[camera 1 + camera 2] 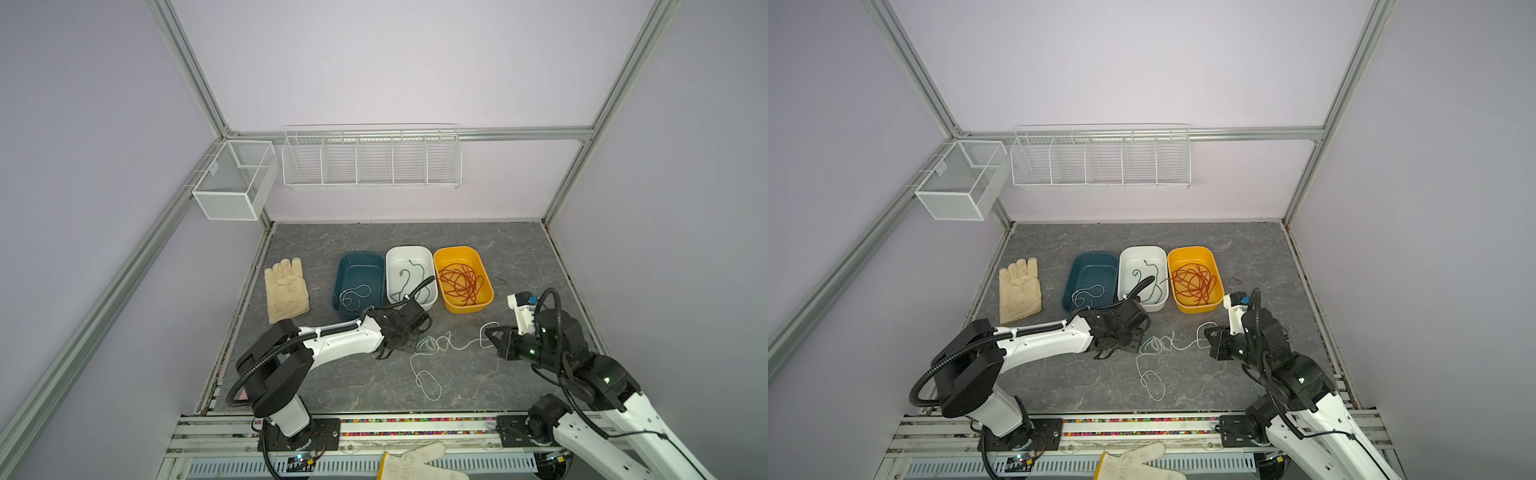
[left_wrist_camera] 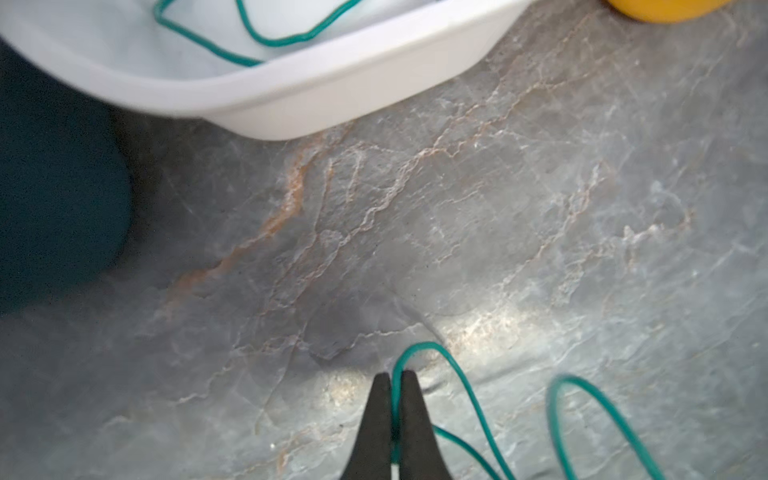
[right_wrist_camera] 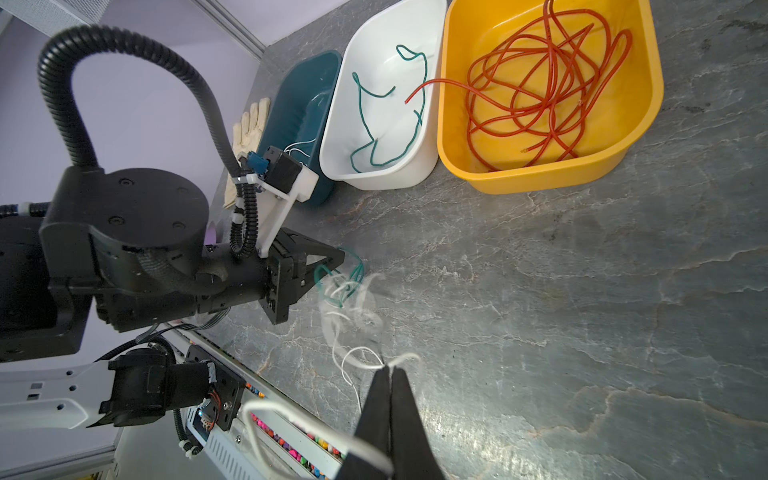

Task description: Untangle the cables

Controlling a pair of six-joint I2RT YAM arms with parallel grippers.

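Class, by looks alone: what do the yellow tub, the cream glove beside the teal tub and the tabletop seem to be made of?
Yellow tub: probably moulded plastic, smooth and slightly glossy, rounded rim.
Glove: seemingly cream cloth, matte, creased.
Tabletop: grey stone look with pale veins; real stone or printed sheet, cannot tell.

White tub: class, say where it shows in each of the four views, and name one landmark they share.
In a top view: white tub, mid-table, middle of three tubs.
In a top view: same spot, middle of the row.
Left wrist: only its near wall and part of its inside, cut by the frame.
Right wrist: nearly whole, between its neighbours.
Landmark: yellow tub beside it, in all four.
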